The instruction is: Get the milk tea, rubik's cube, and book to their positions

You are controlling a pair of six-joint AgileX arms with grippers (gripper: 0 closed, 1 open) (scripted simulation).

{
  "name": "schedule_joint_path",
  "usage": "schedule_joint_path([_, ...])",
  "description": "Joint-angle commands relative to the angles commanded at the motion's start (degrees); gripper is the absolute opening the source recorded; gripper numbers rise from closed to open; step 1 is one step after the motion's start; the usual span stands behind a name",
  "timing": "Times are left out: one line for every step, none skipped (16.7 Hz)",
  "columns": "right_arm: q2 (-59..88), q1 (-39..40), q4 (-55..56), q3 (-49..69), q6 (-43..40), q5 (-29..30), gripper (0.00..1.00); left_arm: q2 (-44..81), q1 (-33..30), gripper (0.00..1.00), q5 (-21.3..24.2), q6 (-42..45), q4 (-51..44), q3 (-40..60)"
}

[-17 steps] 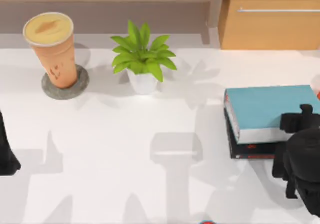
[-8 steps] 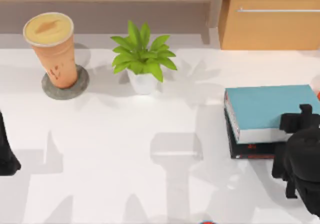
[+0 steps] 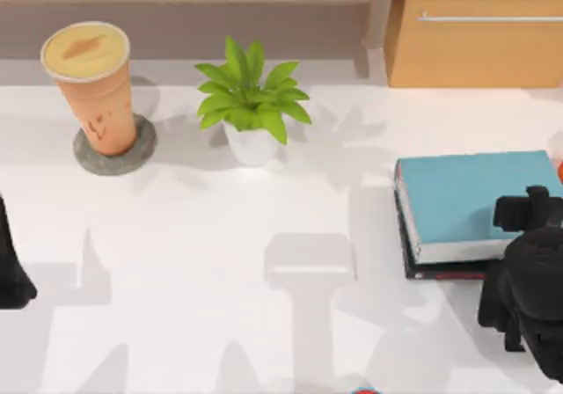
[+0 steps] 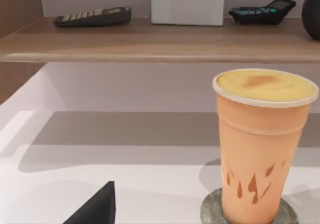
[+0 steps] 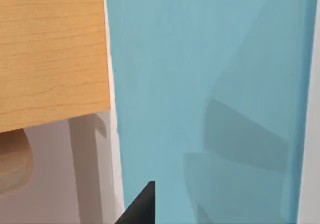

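I see the book (image 3: 471,192) lying on a thin black book (image 3: 440,269), well right of the plant (image 3: 251,104). My right end effector (image 3: 528,214) hovers over its right end; I cannot tell its opening. The milk tea (image 3: 92,86) stands on a coaster (image 3: 114,152) left of the plant; my left end effector (image 3: 10,271) sits parked nearer the front edge.

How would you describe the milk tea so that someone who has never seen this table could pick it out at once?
Start at the white table and go to its far left corner in the top view. There a round grey coaster carries the milk tea, a tall tapered orange-tan cup with a creamy yellow top. Its neighbour, the potted plant, is green and leafy in a white pot.
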Motion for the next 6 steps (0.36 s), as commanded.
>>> schedule_joint_path([0.0,0.0,0.0,0.0,0.0,0.0,1.00,0.0,0.0,1.00,0.0,0.0,0.0,0.0])
schedule_joint_path([0.0,0.0,0.0,0.0,0.0,0.0,1.00,0.0,0.0,1.00,0.0,0.0,0.0,0.0])
schedule_joint_path([0.0,0.0,0.0,0.0,0.0,0.0,1.00,0.0,0.0,1.00,0.0,0.0,0.0,0.0])
schedule_joint_path([0.0,0.0,0.0,0.0,0.0,0.0,1.00,0.0,0.0,1.00,0.0,0.0,0.0,0.0])
schedule_joint_path([0.0,0.0,0.0,0.0,0.0,0.0,1.00,0.0,0.0,1.00,0.0,0.0,0.0,0.0])
schedule_joint_path([0.0,0.0,0.0,0.0,0.0,0.0,1.00,0.0,0.0,1.00,0.0,0.0,0.0,0.0])
